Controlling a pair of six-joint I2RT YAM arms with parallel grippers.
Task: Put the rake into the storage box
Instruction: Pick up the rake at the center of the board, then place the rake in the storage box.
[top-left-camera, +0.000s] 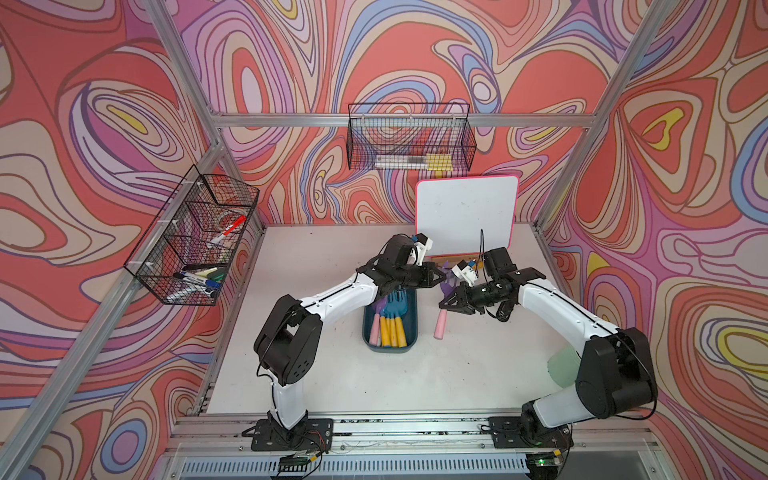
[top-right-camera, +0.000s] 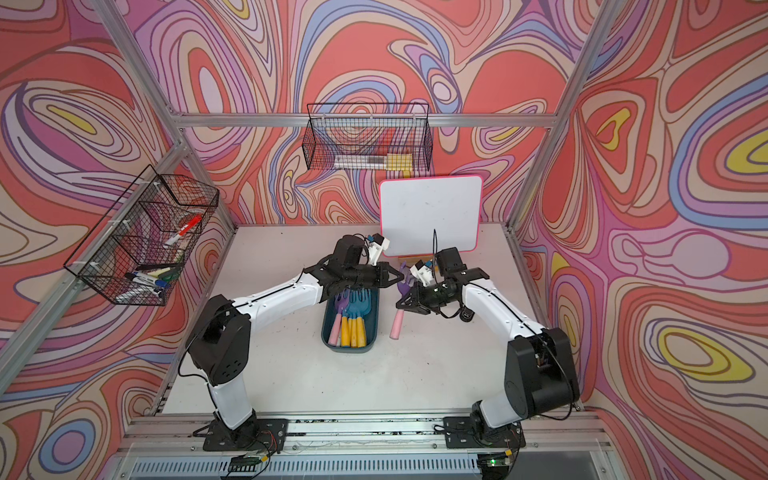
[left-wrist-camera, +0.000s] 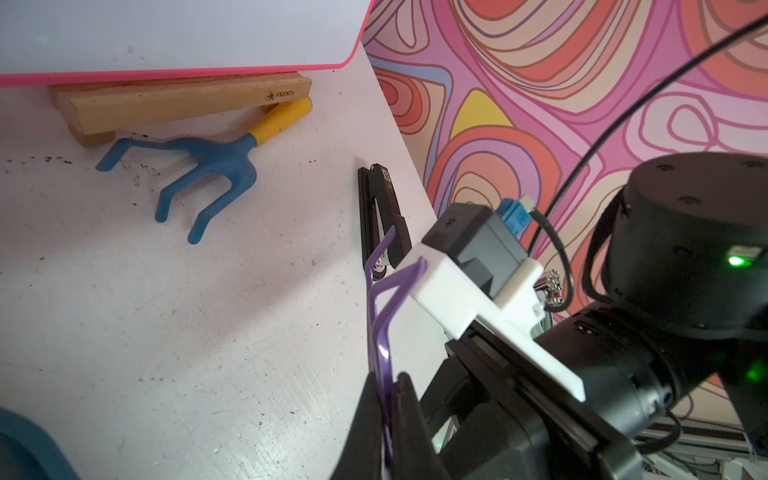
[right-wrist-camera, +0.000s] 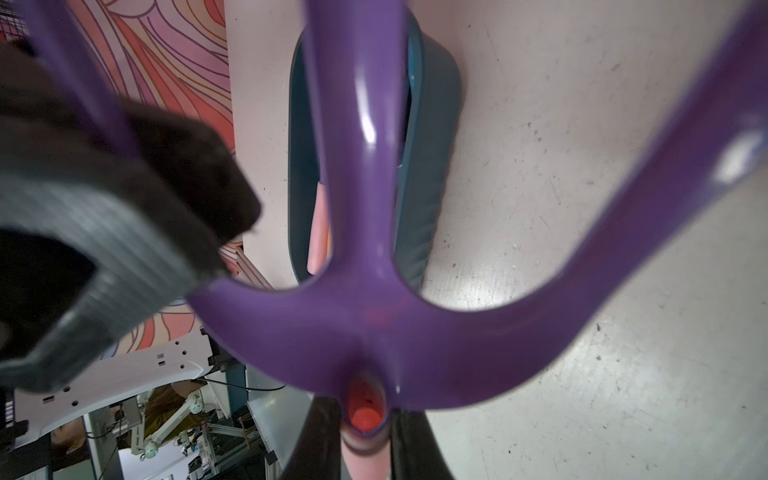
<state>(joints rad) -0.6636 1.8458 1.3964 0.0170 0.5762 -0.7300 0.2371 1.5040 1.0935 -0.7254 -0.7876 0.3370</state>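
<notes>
Top views first: in both, the rake hangs just right of the storage box over a scuffed white desk ringed by swirl-papered walls. Its purple head is half hidden where the left fingers and right fingers meet at frame centre. Left wrist view: low in the frame the left fingers are clenched on one thin purple tine. A black object beyond is hard to name, and a blue rake lies upper left by a wooden block. Right wrist view: blurred, the head spans much of the view. The right fingers pinch its neck at the bottom edge, the storage box behind, upper centre.
</notes>
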